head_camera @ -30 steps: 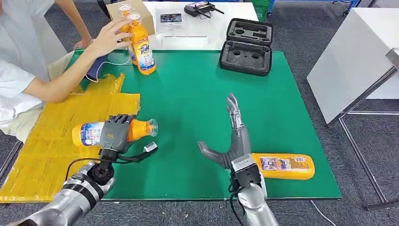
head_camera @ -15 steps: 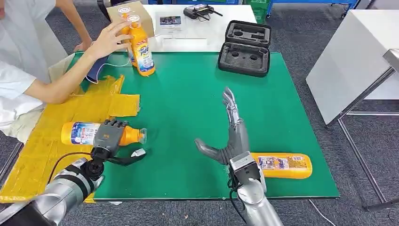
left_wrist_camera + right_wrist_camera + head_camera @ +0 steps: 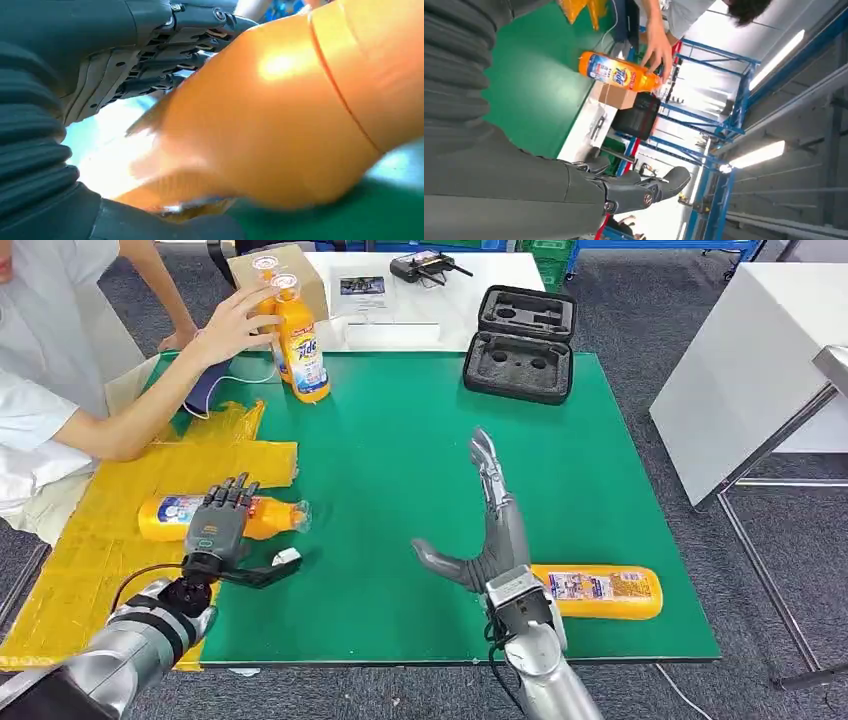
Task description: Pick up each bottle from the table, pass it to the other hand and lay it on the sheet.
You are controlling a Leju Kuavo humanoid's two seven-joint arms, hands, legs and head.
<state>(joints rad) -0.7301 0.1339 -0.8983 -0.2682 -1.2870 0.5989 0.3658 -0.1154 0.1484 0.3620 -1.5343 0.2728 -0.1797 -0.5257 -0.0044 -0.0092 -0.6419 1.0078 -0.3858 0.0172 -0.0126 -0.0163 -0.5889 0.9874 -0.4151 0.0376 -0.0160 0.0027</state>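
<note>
An orange bottle [image 3: 165, 517] with a blue-and-white label lies on its side, its body on the yellow sheet [image 3: 90, 560] and its neck out over the green mat [image 3: 400, 440]. My left hand [image 3: 218, 530] lies over its middle with the fingers straightened and the thumb spread aside; up close the orange bottle [image 3: 280, 125] sits against the hand [image 3: 150, 60]. My right hand [image 3: 495, 530] stands open and empty at the mat's front, its fingers [image 3: 644, 192] extended. A second orange bottle [image 3: 600, 592] lies just behind its wrist.
A person's hand [image 3: 225, 325] holds two upright orange bottles [image 3: 300, 340] at the mat's far left; one of those bottles [image 3: 619, 72] also shows from my right wrist. A black foam case [image 3: 525, 340] sits at the far edge, a cardboard box [image 3: 285, 265] beyond. A white table [image 3: 750, 360] stands at the right.
My left hand has carried the bottle left and down onto the sheet, and its fingers have uncurled from the bottle. The right hand has hardly moved.
</note>
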